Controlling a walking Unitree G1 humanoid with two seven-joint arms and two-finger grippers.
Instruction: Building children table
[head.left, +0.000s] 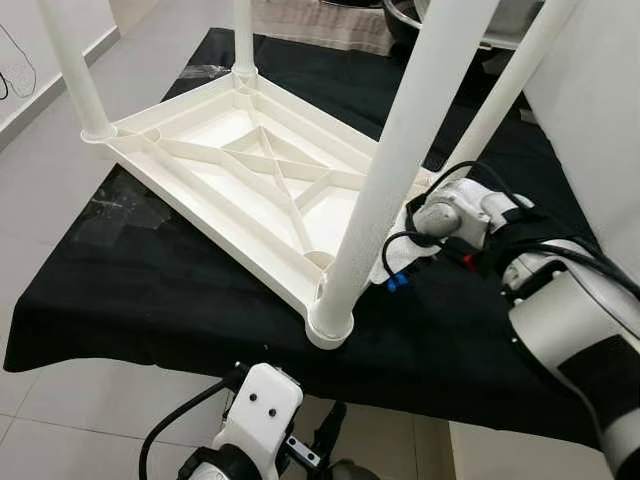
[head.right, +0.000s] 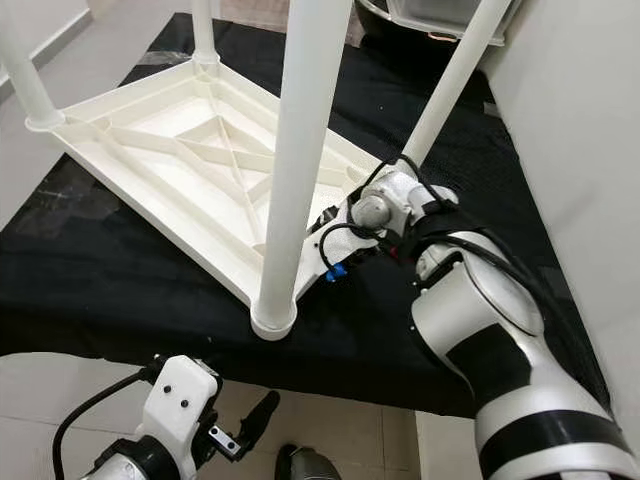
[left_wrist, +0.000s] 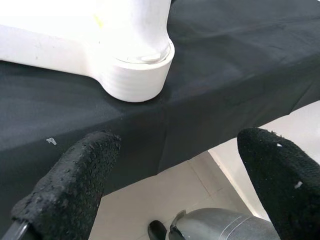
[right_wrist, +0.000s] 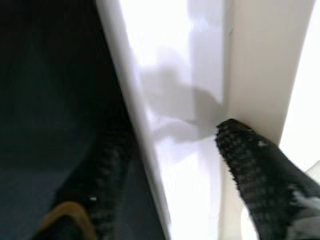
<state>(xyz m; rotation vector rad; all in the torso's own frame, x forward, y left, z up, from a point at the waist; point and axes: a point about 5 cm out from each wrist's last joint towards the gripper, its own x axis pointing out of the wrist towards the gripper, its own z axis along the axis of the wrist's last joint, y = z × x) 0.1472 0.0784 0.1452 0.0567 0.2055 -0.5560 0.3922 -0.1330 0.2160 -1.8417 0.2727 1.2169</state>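
Note:
A white plastic children's table (head.left: 200, 205) lies upside down on a black-covered surface (head.left: 150, 290), its ribbed underside up and its white legs standing up from the corners. The nearest leg (head.left: 390, 170) sits in the front corner socket (left_wrist: 135, 75). My right gripper (right_wrist: 175, 160) is at the table's right rim beside that leg. One finger (right_wrist: 107, 165) lies on the outer, dark side and the other finger (right_wrist: 255, 170) on the white inner side, open around the rim. My left gripper (left_wrist: 175, 170) hangs open just off the surface's front edge, in front of the corner socket, holding nothing.
The black cover's front edge (head.left: 180, 362) drops to a pale tiled floor (head.left: 60, 400). A white wall or panel (head.left: 600, 130) stands close on the right. Dark containers (head.left: 400, 15) sit at the back. My own grey foot (left_wrist: 220, 225) shows on the floor.

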